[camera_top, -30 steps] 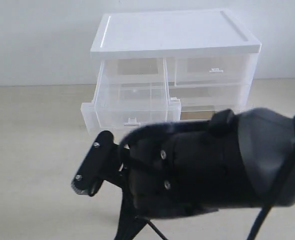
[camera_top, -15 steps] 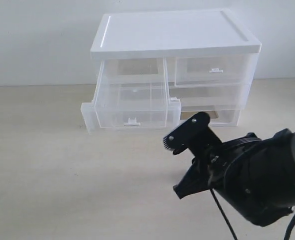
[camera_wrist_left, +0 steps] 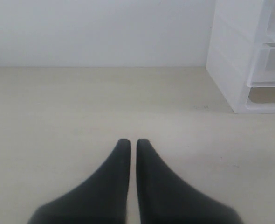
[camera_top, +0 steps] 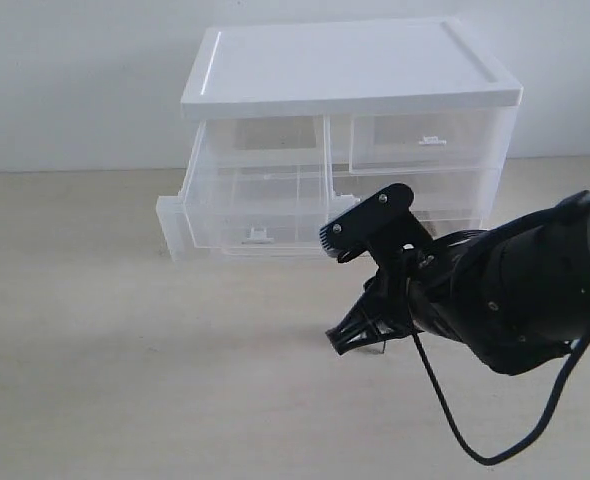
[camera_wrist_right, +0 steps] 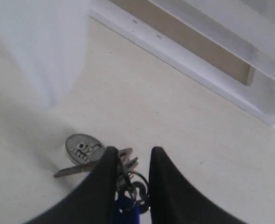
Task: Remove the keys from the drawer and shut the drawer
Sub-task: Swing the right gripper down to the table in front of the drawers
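While the drawer (camera_top: 257, 205) stands pulled out toward the near side from the upper left of the white drawer unit (camera_top: 345, 65), the keys (camera_wrist_right: 82, 148) are outside it, pinched between the fingers of the right gripper (camera_wrist_right: 132, 157). That gripper hangs low over the table (camera_top: 115, 380), on the near side of the unit and to the right of the open drawer. Its jaws are clamped on the bunch. The blue fob (camera_wrist_right: 126, 210) sits in the narrow gap between them, and one round-headed key sticks out sideways close to the tabletop; whether it touches I cannot tell. The left gripper (camera_wrist_left: 129, 142) has its fingers pressed together on nothing, over the table, with one side of the unit in its view.
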`<action>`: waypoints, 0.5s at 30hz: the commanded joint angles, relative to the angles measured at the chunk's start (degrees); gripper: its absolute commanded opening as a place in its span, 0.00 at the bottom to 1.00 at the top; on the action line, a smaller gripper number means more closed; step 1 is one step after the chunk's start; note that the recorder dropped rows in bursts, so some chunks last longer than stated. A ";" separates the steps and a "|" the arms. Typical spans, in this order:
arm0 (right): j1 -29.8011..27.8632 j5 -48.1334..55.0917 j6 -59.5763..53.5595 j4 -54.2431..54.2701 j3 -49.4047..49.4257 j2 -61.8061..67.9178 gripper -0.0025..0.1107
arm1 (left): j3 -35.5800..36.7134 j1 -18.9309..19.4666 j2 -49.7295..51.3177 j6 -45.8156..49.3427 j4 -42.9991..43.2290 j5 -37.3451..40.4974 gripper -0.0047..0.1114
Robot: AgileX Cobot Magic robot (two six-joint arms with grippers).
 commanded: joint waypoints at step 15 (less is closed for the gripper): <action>-0.12 -2.82 -7.67 7.86 1.88 -4.36 0.15 | 0.23 0.18 -0.18 0.14 0.04 0.04 0.08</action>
